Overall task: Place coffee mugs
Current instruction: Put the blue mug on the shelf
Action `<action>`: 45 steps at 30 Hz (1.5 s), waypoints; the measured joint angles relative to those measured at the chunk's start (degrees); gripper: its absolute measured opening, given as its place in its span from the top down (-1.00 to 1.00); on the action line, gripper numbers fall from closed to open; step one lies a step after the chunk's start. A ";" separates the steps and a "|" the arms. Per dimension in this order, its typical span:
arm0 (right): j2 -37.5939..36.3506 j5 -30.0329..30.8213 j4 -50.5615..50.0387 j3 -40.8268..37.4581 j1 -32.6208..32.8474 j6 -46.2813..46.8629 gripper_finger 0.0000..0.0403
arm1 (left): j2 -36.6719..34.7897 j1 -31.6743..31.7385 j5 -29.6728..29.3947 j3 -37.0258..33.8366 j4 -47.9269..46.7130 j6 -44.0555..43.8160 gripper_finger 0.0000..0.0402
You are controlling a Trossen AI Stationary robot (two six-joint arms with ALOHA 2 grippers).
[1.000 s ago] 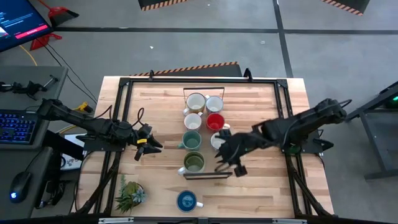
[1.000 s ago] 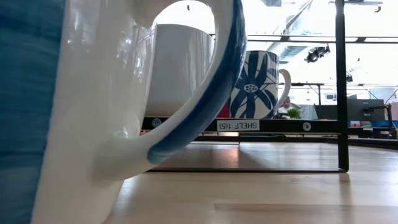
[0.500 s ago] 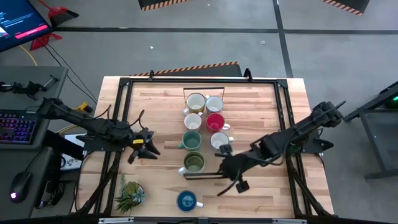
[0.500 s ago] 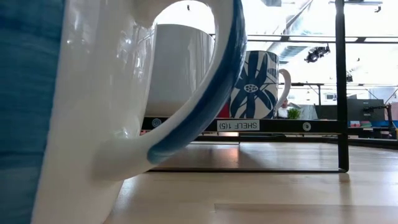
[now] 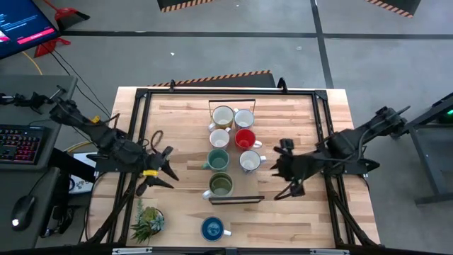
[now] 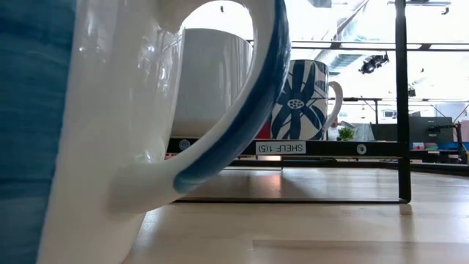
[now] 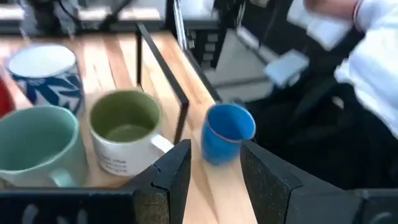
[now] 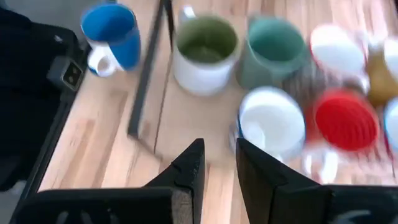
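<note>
right gripper (image 5: 289, 185) pulled back, jaws a little apart, empty | white mug (image 5: 249, 161) set just ahead | blue mug (image 5: 211, 228) still off shelf, my next | left gripper (image 5: 157, 174) jaws spread

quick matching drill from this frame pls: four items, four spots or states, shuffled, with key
Items:
1. blue mug
2. red mug
3. potted plant
4. right claw

Places or states:
A. near table corner on the left arm's side
B. inside the shelf frame, among the grouped mugs
C. empty, to the right of the shelf
D. alone, outside the shelf frame

Pairs: 1-D, 2-B, 3-A, 4-C
</note>
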 joint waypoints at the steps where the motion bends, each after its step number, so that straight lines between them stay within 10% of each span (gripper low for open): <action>1: -0.94 -0.17 -2.61 -0.02 0.05 1.68 0.65 | 2.37 -0.43 -0.03 2.67 -2.75 -0.72 0.36; 13: -8.56 0.78 -11.02 -0.02 0.14 5.83 0.65 | 26.14 -1.65 -0.23 17.39 -12.30 -8.91 0.36; 45: -11.67 -3.52 -16.18 -0.07 0.03 7.34 0.65 | 54.51 -8.40 -6.72 42.58 -23.04 -33.30 0.55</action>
